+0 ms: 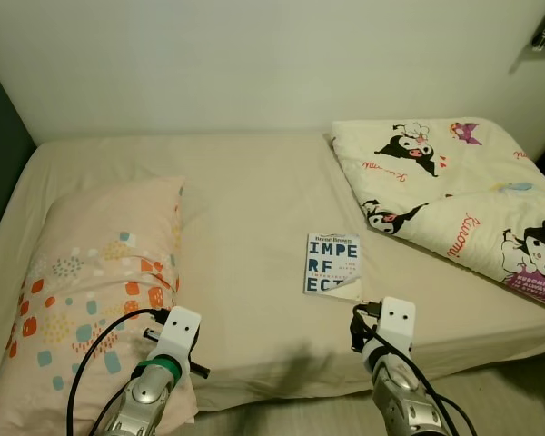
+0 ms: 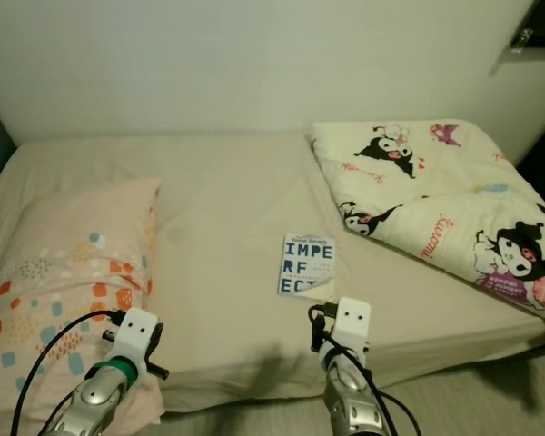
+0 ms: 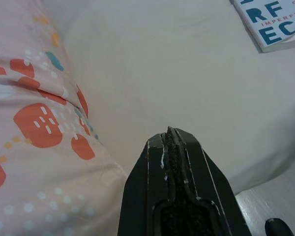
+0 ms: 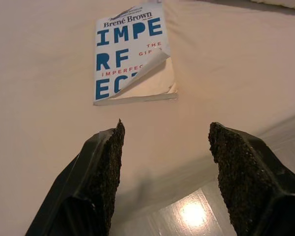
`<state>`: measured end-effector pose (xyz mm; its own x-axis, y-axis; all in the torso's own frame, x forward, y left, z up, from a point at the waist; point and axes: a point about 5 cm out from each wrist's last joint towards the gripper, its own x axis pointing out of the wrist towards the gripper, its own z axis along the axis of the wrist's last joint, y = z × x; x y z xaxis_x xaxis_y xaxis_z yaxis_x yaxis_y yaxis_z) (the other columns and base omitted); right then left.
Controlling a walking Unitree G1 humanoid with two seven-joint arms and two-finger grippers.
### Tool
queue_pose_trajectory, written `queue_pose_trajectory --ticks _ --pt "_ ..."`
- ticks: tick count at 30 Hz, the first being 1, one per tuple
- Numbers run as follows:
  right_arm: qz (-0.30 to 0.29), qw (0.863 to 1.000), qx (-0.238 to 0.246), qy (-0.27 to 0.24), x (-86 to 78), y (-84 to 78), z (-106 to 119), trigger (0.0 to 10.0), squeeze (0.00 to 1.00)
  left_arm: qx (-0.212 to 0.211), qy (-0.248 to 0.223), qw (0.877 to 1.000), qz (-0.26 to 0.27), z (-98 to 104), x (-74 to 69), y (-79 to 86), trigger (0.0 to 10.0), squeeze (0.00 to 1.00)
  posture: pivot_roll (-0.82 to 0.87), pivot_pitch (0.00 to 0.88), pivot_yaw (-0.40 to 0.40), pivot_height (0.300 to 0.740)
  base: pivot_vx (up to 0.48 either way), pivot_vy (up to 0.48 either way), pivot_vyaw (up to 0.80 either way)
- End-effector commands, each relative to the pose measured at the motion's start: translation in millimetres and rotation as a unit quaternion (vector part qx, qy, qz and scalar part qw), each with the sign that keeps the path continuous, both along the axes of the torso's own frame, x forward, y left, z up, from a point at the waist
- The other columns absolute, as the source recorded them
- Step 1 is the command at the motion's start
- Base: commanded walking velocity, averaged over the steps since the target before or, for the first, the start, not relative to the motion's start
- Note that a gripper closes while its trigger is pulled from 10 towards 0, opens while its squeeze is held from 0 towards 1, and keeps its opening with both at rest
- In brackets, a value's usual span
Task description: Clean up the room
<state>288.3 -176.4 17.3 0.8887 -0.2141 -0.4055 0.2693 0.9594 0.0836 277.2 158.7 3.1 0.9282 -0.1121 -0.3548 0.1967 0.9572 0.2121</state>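
Right claw point(image 4: 164, 169): fingers spread wide, nothing between them, hovering over the near edge of the bed point(image 1: 254, 209). Book point(image 1: 332, 264) lies flat on the sheet just ahead of this claw, slightly to its left, not touching it. White cover with blue block letters faces up; the corner nearest the claw curls upward, exposing pages beneath. Judgement: the claw is lined up on the book, open in readiness, since the book is the one loose item on the mattress and the likeliest thing to clear away.

Left claw point(image 3: 173, 142): fingers pressed together, holding nothing. It hangs at the bed's near edge with the patterned pillow point(image 1: 91, 291) touching or just beside it on its outer side; the book sits well ahead and off to its inner side. Appears parked, leaving the reach to the right arm.

Cartoon-print blanket point(image 1: 463, 200) lies folded beyond and to the right of the right claw, well apart from it.

Risk: the curled cover corner may catch a finger.
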Motion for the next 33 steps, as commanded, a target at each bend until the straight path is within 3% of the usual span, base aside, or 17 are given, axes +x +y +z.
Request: queue_pose_trajectory --ticks 1,9,33 --pt "-0.003 1.0 0.01 0.001 -3.5 0.2 -2.8 10.0 0.0 0.003 0.012 1.0 -0.006 -3.6 -4.6 -1.7 10.0 0.0 0.07 0.07 0.019 0.74 0.0 0.0 0.0" --pt "0.002 0.999 0.03 0.016 -3.4 1.7 -7.2 10.0 0.0 0.003 0.007 1.0 -0.007 2.5 -6.5 -4.2 10.0 0.0 0.07 0.067 0.018 0.74 0.0 0.0 0.0" --pt "0.004 0.999 0.021 0.023 -4.3 1.5 -8.6 10.0 0.0 0.003 0.011 1.0 -0.011 10.7 -4.4 -8.5 10.0 0.0 0.07 0.054 0.016 0.74 0.0 0.0 0.0"
